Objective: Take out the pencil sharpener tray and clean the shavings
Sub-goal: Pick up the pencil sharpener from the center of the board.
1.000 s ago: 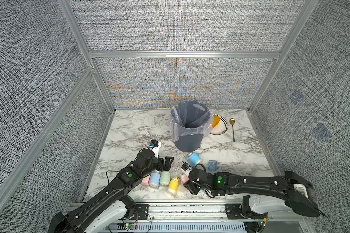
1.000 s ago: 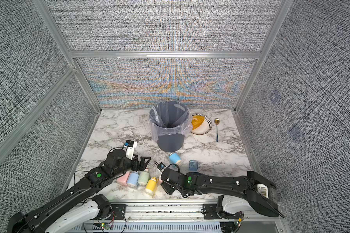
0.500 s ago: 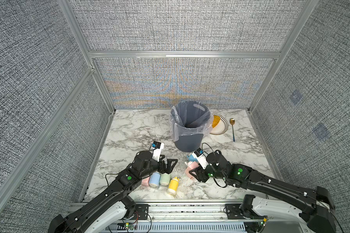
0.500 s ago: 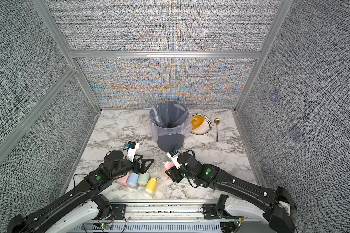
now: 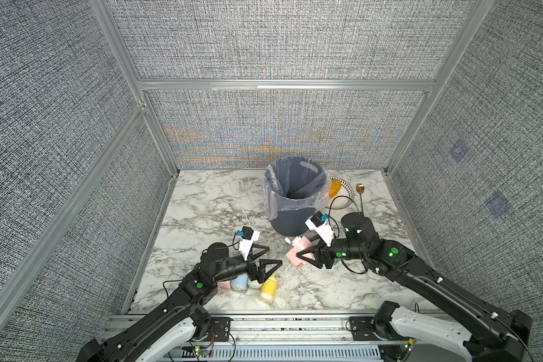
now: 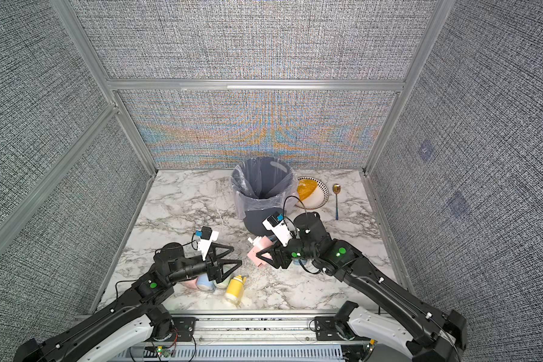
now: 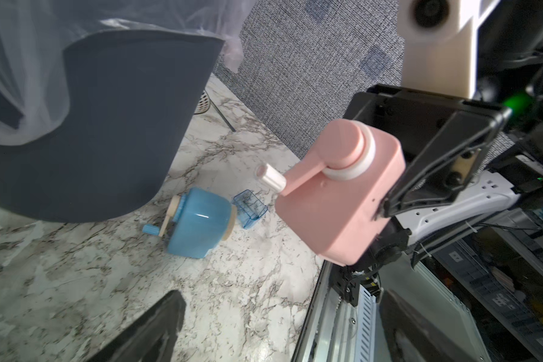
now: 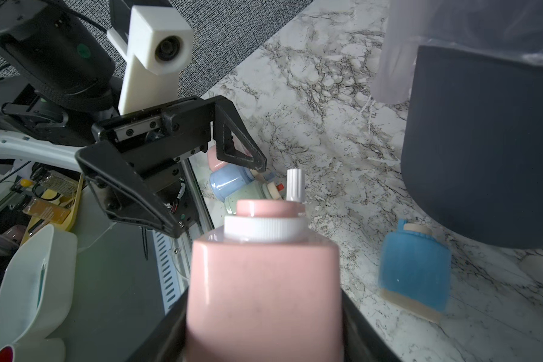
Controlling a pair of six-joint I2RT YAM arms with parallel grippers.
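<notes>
My right gripper (image 5: 303, 258) is shut on a pink pencil sharpener (image 5: 297, 254) and holds it off the marble in front of the bin. Its white crank knob (image 7: 270, 177) points toward my left gripper (image 5: 275, 255), which hangs open and empty a short way from it. The pink sharpener (image 8: 264, 282) fills the right wrist view; its tray is hidden. A blue sharpener (image 7: 198, 222) lies on its side by the bin, with a clear blue tray (image 7: 250, 208) beside it. Pale shavings (image 8: 322, 216) speckle the marble below.
The dark bin (image 5: 295, 200) with a clear liner stands at mid-back. A plate (image 5: 342, 196) and a spoon (image 5: 360, 194) lie behind it to the right. Several sharpeners, one yellow (image 5: 268, 286) and one light blue (image 5: 239, 283), lie under my left arm near the front edge.
My right arm swung up from low along the front edge and carried the pink sharpener toward the bin. The left gripper shifted a little right, staying open.
</notes>
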